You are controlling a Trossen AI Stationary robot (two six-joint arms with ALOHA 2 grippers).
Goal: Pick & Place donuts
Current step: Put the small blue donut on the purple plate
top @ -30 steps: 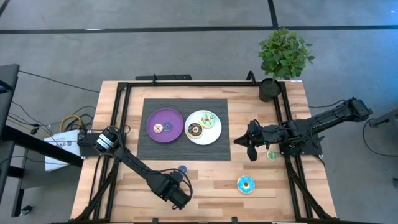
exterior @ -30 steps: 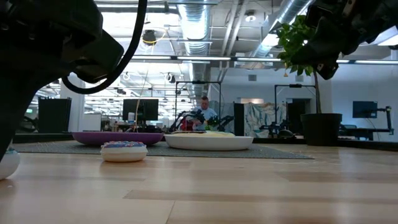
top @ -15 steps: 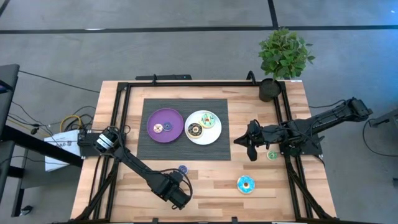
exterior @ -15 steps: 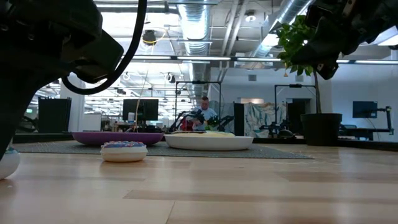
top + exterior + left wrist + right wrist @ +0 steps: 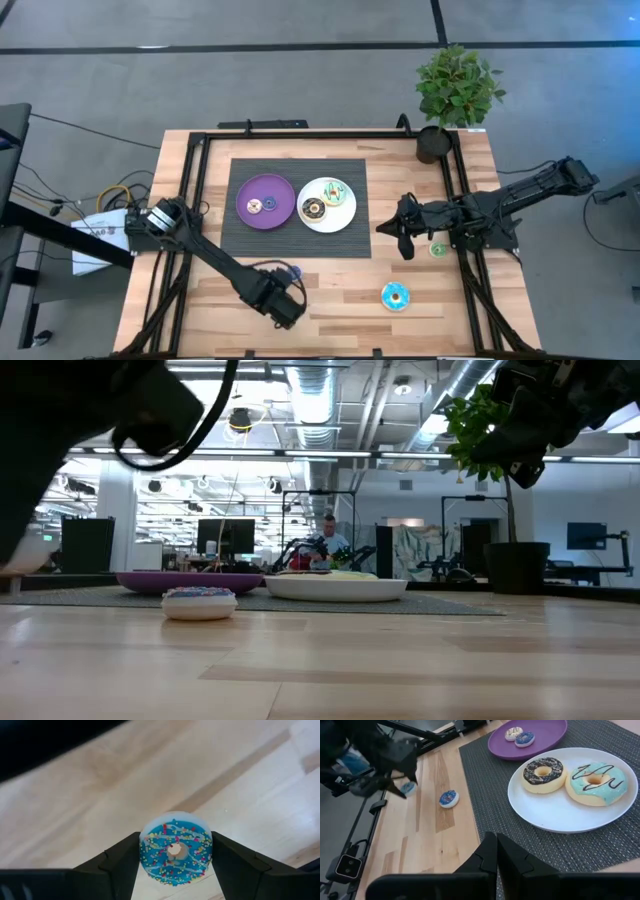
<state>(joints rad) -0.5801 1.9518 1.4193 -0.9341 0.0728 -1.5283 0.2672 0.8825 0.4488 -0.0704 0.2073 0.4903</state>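
Donuts are spread out: the left gripper [image 5: 175, 851] has its jaws clamped on a small blue sprinkled donut [image 5: 175, 849] above the table [image 5: 340, 290] near its front edge, and another small blue donut [image 5: 448, 798] lies on the wood just beside it. Two more small ones sit on the purple plate [image 5: 281, 196], with a chocolate donut [image 5: 313, 209] and a cyan-iced donut [image 5: 334, 193] on the white plate [image 5: 345, 215]. Over at the mat's right edge waits the right gripper [image 5: 495, 851], jaws pressed together, with a green donut [image 5: 438, 250] and a big cyan donut [image 5: 394, 296] near it on the table.
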